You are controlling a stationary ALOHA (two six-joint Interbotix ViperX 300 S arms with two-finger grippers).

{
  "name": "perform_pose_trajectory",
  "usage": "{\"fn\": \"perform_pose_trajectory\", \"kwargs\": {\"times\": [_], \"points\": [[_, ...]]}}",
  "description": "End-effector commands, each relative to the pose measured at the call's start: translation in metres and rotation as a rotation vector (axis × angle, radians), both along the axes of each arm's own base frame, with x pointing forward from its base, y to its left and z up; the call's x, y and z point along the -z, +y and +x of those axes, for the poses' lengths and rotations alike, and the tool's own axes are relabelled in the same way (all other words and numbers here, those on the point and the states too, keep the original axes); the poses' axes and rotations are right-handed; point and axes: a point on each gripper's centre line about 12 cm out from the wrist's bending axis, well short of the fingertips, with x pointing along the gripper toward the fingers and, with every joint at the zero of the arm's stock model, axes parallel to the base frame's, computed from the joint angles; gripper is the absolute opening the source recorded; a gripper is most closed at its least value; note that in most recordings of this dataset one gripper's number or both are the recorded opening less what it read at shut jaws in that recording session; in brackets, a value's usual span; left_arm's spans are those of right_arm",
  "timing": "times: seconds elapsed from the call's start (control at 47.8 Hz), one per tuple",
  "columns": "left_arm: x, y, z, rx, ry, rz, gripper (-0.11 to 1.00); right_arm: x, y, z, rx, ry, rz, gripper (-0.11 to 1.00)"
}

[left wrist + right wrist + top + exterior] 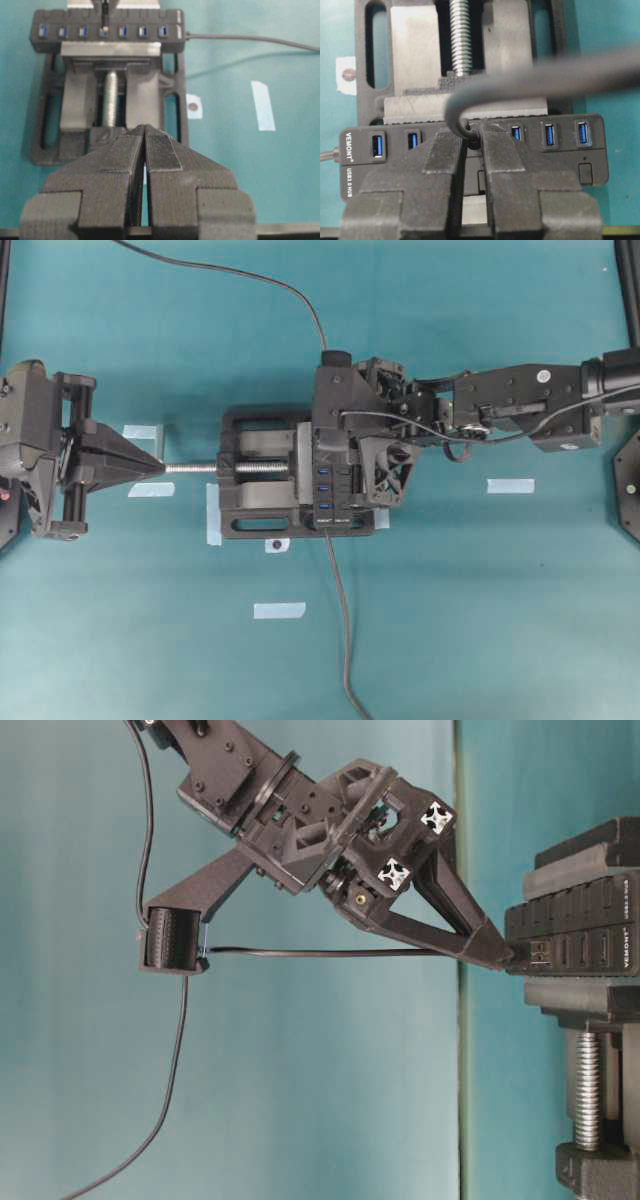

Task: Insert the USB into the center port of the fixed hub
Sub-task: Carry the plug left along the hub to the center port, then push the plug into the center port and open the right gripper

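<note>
Overhead: the right gripper (335, 468) stands over the fixed hub (330, 495), clamped in the vise (262, 485), while the left gripper (150, 467), jaws pressed together on nothing, sits well apart beyond the screw. Table-level: the right jaws pinch the USB (512, 958), its long axis upright and its tip at the hub's port face, cable (320, 952) trailing back. Left wrist: the plug sits at the center port (103, 32); right wrist: the fingers hide that slot, so seating depth cannot be judged.
</note>
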Motion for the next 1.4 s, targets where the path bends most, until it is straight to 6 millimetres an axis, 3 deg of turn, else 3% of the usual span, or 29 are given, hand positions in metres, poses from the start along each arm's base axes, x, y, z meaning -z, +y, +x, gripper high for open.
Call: {"fn": "perform_pose_trajectory", "kwargs": {"times": [0.0, 1.381], "points": [[-0.005, 0.000, 0.002, 0.000, -0.015, 0.000, 0.00, -0.007, 0.001, 0.002, 0.004, -0.022, 0.004, 0.08], [-0.003, 0.000, 0.002, -0.001, -0.012, -0.001, 0.00, 0.005, -0.012, -0.006, 0.008, 0.070, -0.021, 0.07]]}}
